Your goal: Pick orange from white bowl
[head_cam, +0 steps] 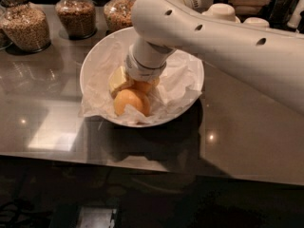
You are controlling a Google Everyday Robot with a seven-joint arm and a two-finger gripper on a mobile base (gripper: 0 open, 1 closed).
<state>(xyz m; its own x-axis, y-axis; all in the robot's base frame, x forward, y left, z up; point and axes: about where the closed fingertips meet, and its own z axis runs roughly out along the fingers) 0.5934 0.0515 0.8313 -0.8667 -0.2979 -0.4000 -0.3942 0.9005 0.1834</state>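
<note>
The white bowl [95, 56], lined with crumpled white paper, stands on the dark counter. Two oranges lie in it. One orange [131, 101] sits at the front in full view. The second orange [145, 85] is just behind it, mostly covered by my wrist. My gripper [135, 82] reaches down at a slant into the bowl, over the second orange. My white arm [213, 42] comes in from the right and hides most of the gripper. A pale yellow piece [118, 78] shows at the left of the wrist, against the oranges.
Three glass jars of grain [28, 25] [76, 14] [118, 9] stand behind the bowl. Small white bowls [223, 9] and plates are stacked at the back right. The counter's front edge [142, 167] runs below the bowl.
</note>
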